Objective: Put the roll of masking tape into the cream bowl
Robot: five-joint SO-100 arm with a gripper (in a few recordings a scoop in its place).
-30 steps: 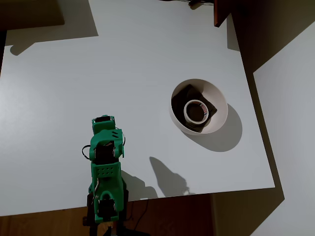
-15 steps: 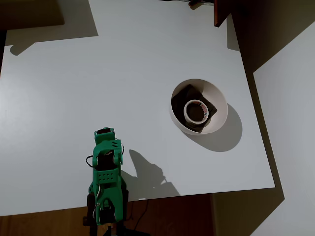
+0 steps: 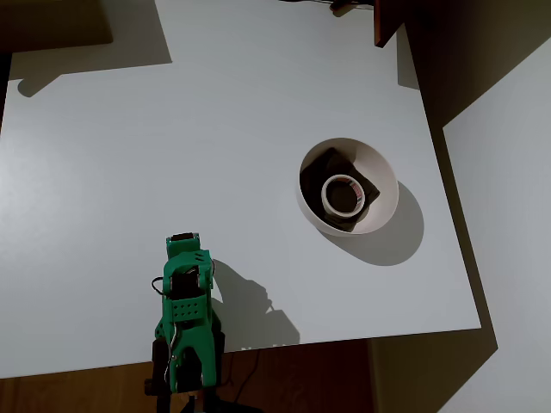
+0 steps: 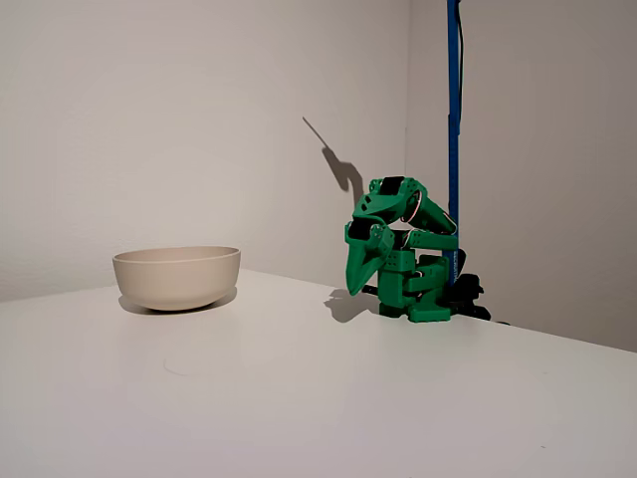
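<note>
In the overhead view the roll of masking tape (image 3: 343, 194) lies flat inside the cream bowl (image 3: 387, 185), resting on a dark brown cloth (image 3: 323, 163). The fixed view shows the bowl (image 4: 177, 277) from the side, and its wall hides what is inside. My green arm (image 3: 185, 292) is folded up over its base at the table's lower edge, far left of the bowl. My gripper (image 4: 356, 287) points down at the table with its fingers together and nothing between them.
The white table (image 3: 172, 129) ends a short way right of the bowl and just below the arm's base. A blue pole (image 4: 454, 119) stands behind the arm in the fixed view. A dark brown object (image 3: 389, 21) sits at the table's far edge.
The arm has drawn back toward its base, its front end moving down the overhead picture, and its shadow has shifted. The tape and the bowl have not moved.
</note>
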